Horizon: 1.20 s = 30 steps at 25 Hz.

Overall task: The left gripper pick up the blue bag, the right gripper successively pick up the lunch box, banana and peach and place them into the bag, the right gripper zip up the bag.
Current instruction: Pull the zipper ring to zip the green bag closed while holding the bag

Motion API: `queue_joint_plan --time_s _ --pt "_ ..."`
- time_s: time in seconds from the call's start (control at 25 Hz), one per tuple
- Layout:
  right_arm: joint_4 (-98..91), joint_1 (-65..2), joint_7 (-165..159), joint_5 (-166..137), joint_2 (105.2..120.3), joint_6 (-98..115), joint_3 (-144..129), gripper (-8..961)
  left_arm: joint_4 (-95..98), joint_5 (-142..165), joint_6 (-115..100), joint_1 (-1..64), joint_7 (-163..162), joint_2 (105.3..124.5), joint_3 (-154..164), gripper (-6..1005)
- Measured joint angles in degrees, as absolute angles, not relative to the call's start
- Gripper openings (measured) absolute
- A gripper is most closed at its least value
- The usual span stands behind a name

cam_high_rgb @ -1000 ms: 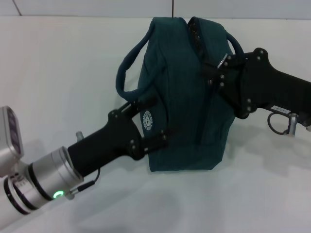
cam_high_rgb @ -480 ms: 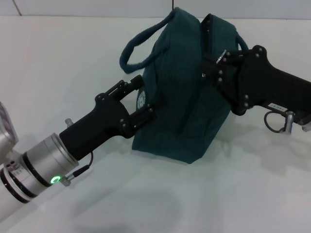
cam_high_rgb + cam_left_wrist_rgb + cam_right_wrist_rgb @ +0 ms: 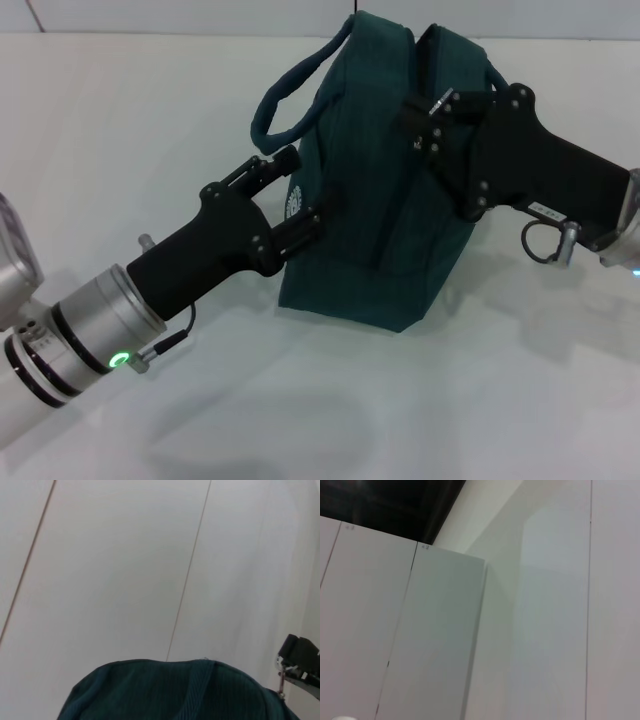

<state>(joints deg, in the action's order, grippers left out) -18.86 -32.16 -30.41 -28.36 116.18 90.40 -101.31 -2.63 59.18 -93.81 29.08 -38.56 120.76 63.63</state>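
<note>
Head view: the dark teal fabric blue bag (image 3: pixel 385 190) sits between both claws, left gripper (image 3: pixel 300 195) open at its side, right gripper (image 3: pixel 425 120) pinching its zipper top.

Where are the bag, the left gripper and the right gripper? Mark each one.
bag (image 3: pixel 385 190), head view, on its teal side panel.
left gripper (image 3: pixel 305 195), head view, between its fingertips at the bag's side.
right gripper (image 3: pixel 420 118), head view, between its fingertips at the bag's top.
</note>
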Motion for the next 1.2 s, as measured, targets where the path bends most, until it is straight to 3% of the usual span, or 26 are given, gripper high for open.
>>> queue_joint_plan --time_s 0.6,1.04,1.2 --pt "-19.16 -32.2 -30.32 -26.94 116.18 89.63 -102.95 28 -2.94 59.72 -91.36 30.47 -37.09 120.76 63.79 691" --pt "-18.72 -32.16 -30.78 -25.83 116.18 89.63 -102.83 27 -2.64 59.96 -91.33 30.56 -34.32 120.76 64.32 235" --pt "-18.42 -31.88 -30.83 -24.11 116.18 89.29 -102.95 29 -2.63 61.29 -91.51 30.63 -33.02 120.76 64.43 171"
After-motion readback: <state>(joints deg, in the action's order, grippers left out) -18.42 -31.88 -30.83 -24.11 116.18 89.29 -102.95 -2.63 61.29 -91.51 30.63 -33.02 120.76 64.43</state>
